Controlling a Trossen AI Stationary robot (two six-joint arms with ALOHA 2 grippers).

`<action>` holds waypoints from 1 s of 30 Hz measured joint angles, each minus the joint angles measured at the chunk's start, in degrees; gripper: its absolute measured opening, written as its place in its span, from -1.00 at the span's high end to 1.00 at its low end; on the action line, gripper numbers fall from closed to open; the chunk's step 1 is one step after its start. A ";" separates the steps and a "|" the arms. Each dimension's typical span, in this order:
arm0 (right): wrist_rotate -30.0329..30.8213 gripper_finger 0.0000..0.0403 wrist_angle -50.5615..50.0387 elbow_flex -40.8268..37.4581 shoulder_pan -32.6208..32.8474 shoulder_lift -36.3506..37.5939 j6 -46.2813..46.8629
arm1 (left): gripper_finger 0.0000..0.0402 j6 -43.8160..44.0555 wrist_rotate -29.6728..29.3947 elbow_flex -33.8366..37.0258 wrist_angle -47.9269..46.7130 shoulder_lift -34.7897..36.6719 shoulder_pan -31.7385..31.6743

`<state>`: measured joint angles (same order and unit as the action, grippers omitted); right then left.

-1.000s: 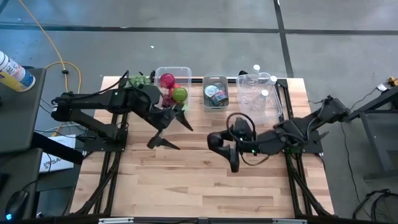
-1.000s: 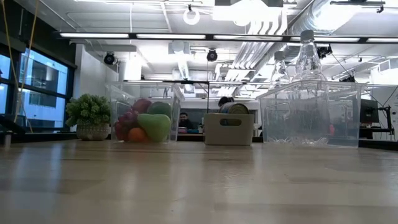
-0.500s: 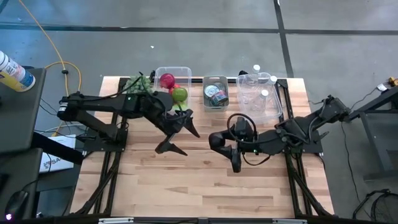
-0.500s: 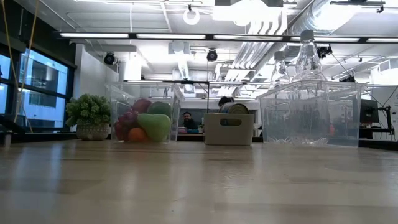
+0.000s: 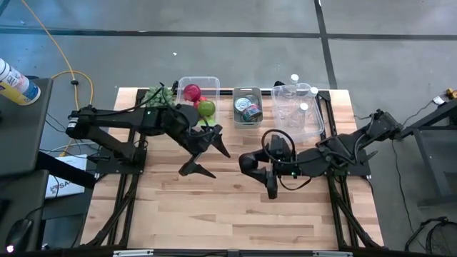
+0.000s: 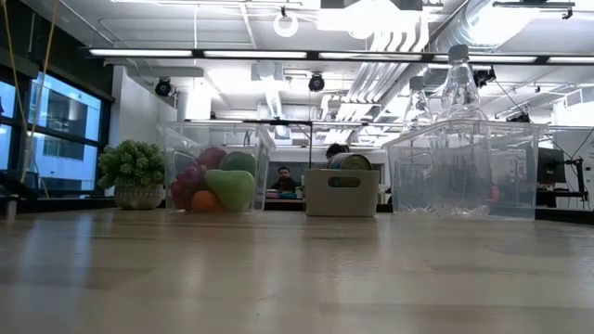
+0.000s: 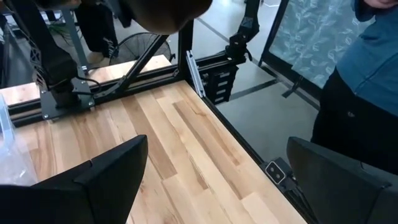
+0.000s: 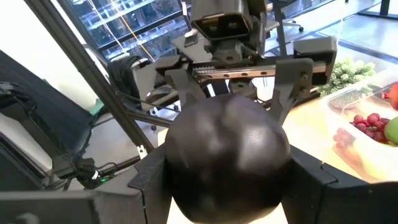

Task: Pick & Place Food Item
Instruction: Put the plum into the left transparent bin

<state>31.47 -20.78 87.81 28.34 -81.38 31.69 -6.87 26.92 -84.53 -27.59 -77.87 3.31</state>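
Pale wooden planks make up the worktop [image 5: 214, 200] beneath me, and along its far edge stand three containers: a clear bin of fruit [image 5: 198, 99] towards the far left corner, a small grey box with a tin can [image 5: 248, 108] at the middle, and a clear bin of plastic bottles [image 5: 296, 107] towards the far right corner. Beside the fruit bin sits a small green potted plant [image 6: 135, 173]. My left gripper [image 5: 206, 151] hangs over the worktop just in front of the fruit bin, its jaws spread wide and empty. My right gripper [image 5: 258, 168] is near the worktop's middle, jaws half open and empty. Beyond the near edge a person in blue [image 7: 373, 68] stands.
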 joint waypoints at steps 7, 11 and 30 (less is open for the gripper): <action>-0.11 -0.03 0.00 0.00 0.01 0.00 0.19 | -0.85 -0.14 0.02 0.00 0.30 0.00 0.00; -0.42 -0.03 0.02 0.00 -0.48 0.00 0.19 | -0.85 2.72 0.04 0.00 0.73 0.00 0.00; -8.50 -0.03 3.99 0.00 -6.55 -0.02 -1.31 | -0.85 13.21 -3.02 -0.02 4.69 0.00 0.57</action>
<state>22.96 -16.79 87.81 21.79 -81.41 30.37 6.33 23.90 -84.55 -22.90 -77.87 3.88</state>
